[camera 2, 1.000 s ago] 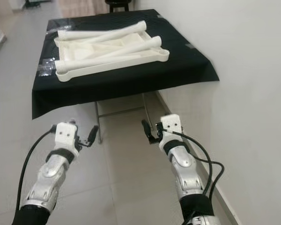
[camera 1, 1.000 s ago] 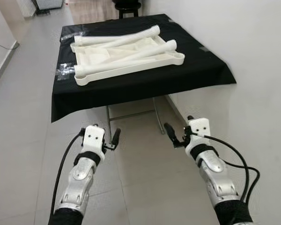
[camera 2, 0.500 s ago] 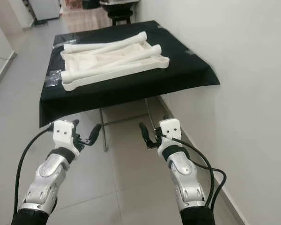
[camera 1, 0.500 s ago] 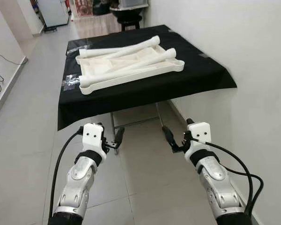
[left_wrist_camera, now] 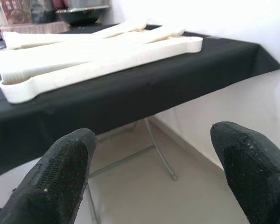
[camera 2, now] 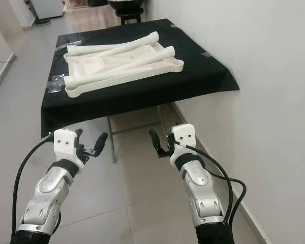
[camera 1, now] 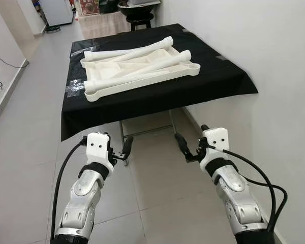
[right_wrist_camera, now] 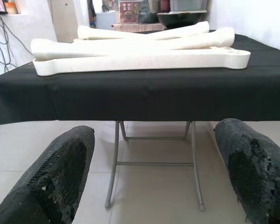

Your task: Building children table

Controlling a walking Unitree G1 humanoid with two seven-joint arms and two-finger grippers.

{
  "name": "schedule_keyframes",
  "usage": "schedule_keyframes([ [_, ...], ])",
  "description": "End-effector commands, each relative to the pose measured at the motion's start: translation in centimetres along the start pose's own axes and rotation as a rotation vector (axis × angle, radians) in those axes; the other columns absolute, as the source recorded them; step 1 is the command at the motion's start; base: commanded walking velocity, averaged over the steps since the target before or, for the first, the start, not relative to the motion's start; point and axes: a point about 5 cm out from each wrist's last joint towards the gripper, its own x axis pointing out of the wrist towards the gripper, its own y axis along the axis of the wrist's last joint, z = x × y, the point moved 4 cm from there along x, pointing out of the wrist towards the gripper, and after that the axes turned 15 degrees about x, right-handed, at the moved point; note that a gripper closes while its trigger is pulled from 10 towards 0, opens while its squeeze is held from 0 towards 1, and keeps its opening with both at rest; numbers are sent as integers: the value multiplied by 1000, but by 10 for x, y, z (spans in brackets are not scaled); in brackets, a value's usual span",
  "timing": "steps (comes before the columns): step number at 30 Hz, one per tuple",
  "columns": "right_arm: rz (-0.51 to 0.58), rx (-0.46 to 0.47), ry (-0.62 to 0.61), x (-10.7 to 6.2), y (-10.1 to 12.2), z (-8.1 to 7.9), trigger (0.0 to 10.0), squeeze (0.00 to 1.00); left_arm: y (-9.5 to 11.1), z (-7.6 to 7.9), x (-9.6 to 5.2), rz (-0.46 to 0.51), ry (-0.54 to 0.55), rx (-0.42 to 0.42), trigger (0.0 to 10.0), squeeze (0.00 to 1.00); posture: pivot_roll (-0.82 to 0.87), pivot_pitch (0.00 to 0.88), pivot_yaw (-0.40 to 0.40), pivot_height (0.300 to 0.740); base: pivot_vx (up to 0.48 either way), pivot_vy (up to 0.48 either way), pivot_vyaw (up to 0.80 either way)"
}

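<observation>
The white plastic top (camera 1: 140, 71) of the children's table lies upside down on a black-draped tabletop (camera 1: 223, 81) that stands against the wall on the right. Several loose white legs (camera 1: 142, 65) lie across its underside, crossing one another; how many, I cannot tell for certain. A piece of clear tape is stuck on the cloth just beside the top's near left corner.

Both arms are raised in front of the robot, well short of the tabletop and just above its level. The left gripper (camera 1: 126, 148) and the right gripper (camera 1: 182, 146) point forward toward the cloth's hanging edge. Each has its jaws wide apart and empty, as the wrist views show by the spread black fingers (left_wrist_camera: 60, 172) (right_wrist_camera: 60, 172) with only the folding frame (right_wrist_camera: 154, 163) and tiled floor between them.

No assembly looks to have begun; the step in hand seems to be the approach.

The parts look like stiff, hollow moulded plastic, so probably light and rigid, but smooth and likely slippery. A leg is round and would roll or twist in a narrow pinch; taking it near mid-length, across its thickness, should keep it balanced. The legs rest loosely on each other, so lifting one may shift the others. The top is broad; its rim or a corner socket (camera 1: 90, 87) offers the best hold.
</observation>
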Motion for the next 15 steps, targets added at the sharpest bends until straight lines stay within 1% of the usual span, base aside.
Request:
schedule_keyframes([
  [1, 19, 2, 21, 3, 10, -4, 10000, 0, 1, 2, -1, -5, -28, -3, 10000, 0, -66, 57, 60, 740, 0, 0, 0],
  [2, 19, 2, 21, 3, 10, -4, 10000, 0, 1, 2, -1, -5, -28, -3, 10000, 0, -66, 57, 60, 740, 0, 0, 0],
  [3, 36, 5, 20, 6, 16, -3, 10000, 0, 6, 4, 1, 14, -45, -3, 10000, 0, -70, 55, 65, 740, 371, 0, 0],
  [4, 36, 5, 20, 6, 16, -3, 10000, 0, 6, 4, 1, 14, -45, -3, 10000, 0, -70, 55, 65, 740, 371, 0, 0],
  [7, 62, 27, 16, 10, 28, -2, 10000, 0, 16, 6, 5, 37, -62, -8, 10000, 0, -72, 53, 68, 740, 411, 0, 0],
  [8, 75, 35, 20, 12, 33, -4, 10000, 0, 20, 6, 6, 46, -64, -8, 10000, 0, -67, 54, 68, 740, 428, 0, 0],
  [9, 75, 35, 20, 12, 33, -4, 10000, 0, 20, 6, 6, 46, -64, -8, 10000, 0, -67, 54, 68, 740, 428, 0, 0],
  [10, 90, 45, 30, 15, 39, -7, 10000, 0, 24, 6, 8, 54, -67, -7, 10000, 0, -66, 54, 69, 740, 420, 0, 0],
  [12, 90, 45, 30, 15, 39, -7, 10000, 0, 24, 6, 8, 54, -67, -7, 10000, 0, -66, 54, 69, 740, 420, 0, 0],
  [15, 104, 45, 53, 20, 46, -13, 10000, 0, 28, 7, 8, 59, -75, -12, 10000, 0, -61, 58, 71, 740, 428, 0, 0],
])
